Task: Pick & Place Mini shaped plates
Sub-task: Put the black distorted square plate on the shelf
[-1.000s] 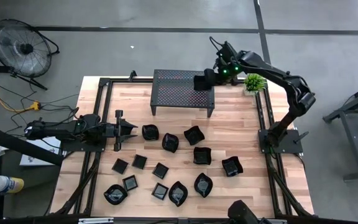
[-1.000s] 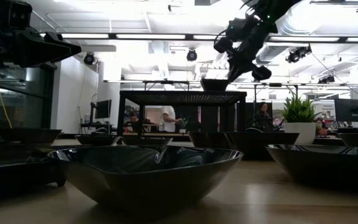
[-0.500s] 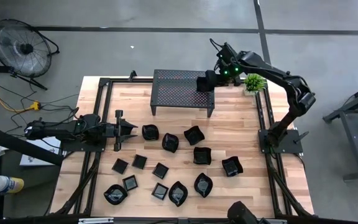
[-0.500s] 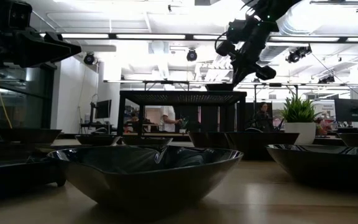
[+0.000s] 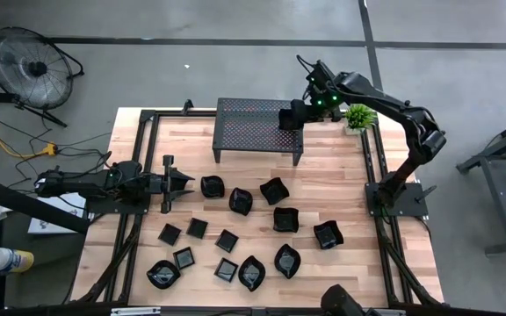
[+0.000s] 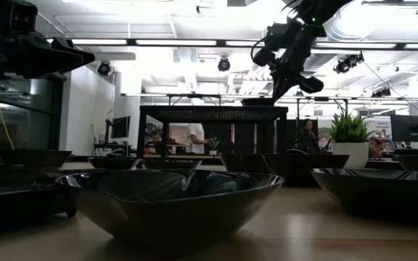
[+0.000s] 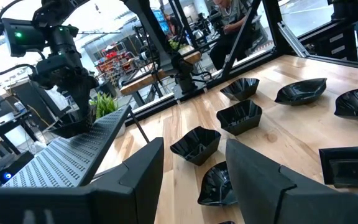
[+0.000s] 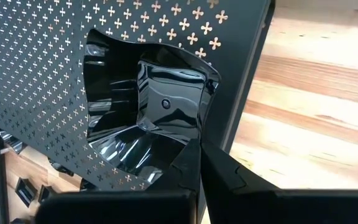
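Observation:
A glossy black wavy-edged mini plate [image 8: 148,106] sits on the perforated black rack [image 5: 253,132], near the rack's far right corner [image 5: 288,118]. My right gripper [image 8: 197,155] is shut on this plate and slants down onto it from the far right [image 6: 271,94]. Several more mini plates [image 5: 235,228] rest on their bases on the wooden table in front of the rack. My left gripper [image 5: 183,182] waits at the table's left side, level and open, with nothing between its fingers [image 7: 191,186]. My right gripper pinches the plate's rim [image 8: 182,146] between its two fingers, at the edge nearest the gripper. The fingers slant down from the table's far right. The plate lies on the rack's top [image 6: 257,102], about level.
A small potted plant [image 5: 358,116] stands just right of the rack, close to my right arm. Black frame rails [image 5: 143,132] run along the table's left and right sides. A floor fan [image 5: 33,66] stands off the table at the far left.
My right gripper has lowered the plate a little. The plate hung just above the rack's top and now lies on it. The gripper stays shut on the rim.

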`<state>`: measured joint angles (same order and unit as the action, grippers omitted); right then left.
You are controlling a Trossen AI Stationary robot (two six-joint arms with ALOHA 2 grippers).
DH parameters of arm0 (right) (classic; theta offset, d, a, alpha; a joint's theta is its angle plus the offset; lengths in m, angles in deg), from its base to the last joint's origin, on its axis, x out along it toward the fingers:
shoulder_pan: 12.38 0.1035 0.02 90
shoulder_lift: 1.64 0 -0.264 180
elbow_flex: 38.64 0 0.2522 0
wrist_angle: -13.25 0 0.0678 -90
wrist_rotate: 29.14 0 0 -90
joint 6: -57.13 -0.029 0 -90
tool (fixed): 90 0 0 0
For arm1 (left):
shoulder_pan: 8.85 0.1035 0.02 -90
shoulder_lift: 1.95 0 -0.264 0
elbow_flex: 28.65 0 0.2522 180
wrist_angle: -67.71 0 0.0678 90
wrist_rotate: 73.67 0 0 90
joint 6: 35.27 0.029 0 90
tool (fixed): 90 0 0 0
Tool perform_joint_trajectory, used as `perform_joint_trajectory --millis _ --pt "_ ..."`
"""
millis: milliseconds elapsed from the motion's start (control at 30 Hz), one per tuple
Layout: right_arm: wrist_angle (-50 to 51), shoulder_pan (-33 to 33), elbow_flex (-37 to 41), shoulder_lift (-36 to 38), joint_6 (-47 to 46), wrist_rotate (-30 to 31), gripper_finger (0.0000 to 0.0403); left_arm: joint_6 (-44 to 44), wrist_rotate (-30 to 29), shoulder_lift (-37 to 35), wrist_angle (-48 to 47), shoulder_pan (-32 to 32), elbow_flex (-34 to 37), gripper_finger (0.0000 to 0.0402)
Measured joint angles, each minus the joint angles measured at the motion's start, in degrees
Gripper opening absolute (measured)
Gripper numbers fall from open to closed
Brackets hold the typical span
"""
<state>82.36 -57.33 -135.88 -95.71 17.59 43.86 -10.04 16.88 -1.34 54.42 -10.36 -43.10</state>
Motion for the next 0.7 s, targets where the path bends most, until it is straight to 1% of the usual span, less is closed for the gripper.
perform_joint_trajectory --millis 367,600,700 --pt "-0.12 1.23 0.00 0.02 0.62 0.07 0.0023 0.00 0.00 -0.01 0.00 0.00 0.00 0.0170" --pt "-0.12 0.85 0.00 0.04 1.08 -0.01 0.0041 0.01 0.00 0.01 0.00 -0.02 0.00 0.0170" --pt "-0.12 0.29 -0.01 0.04 1.59 -1.06 0.0050 0.00 0.00 -0.01 0.00 0.00 0.00 0.0170"
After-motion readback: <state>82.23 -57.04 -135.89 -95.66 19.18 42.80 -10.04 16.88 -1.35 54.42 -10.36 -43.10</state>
